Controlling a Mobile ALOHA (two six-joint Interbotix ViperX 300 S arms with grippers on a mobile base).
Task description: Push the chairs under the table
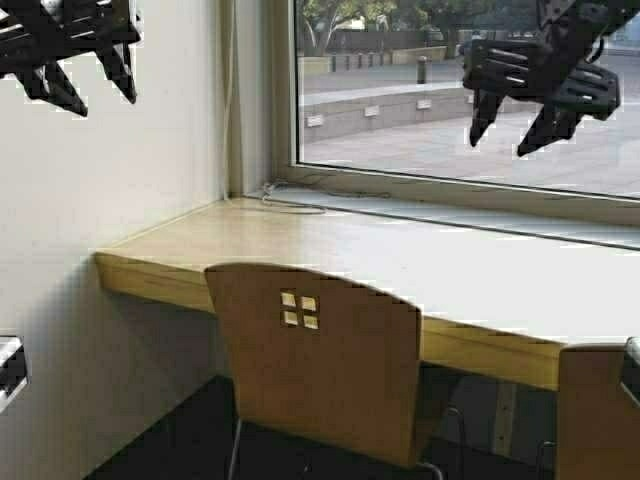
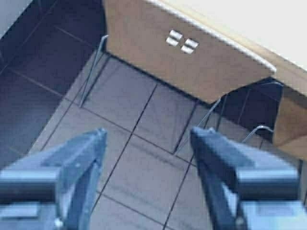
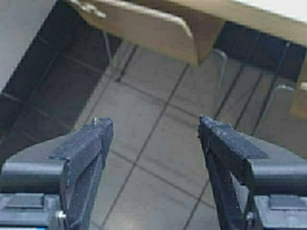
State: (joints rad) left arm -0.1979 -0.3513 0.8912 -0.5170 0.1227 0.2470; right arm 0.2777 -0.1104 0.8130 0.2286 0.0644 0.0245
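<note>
A light brown plywood chair [image 1: 320,360] with four small square holes in its backrest stands in front of the table [image 1: 400,270], its backrest close to the yellowish front edge. It also shows in the left wrist view [image 2: 192,57] and the right wrist view [image 3: 144,28]. A second chair [image 1: 600,415] shows at the right edge. My left gripper [image 1: 90,85] is open and empty, held high at the upper left. My right gripper [image 1: 515,135] is open and empty, held high at the upper right. Both are well above the chairs and touch nothing.
A white wall [image 1: 100,200] closes the left side, where the table ends. A large window [image 1: 460,90] runs behind the table, with a thin cable [image 1: 290,195] on its sill. Grey floor tiles [image 2: 144,158] lie below both grippers.
</note>
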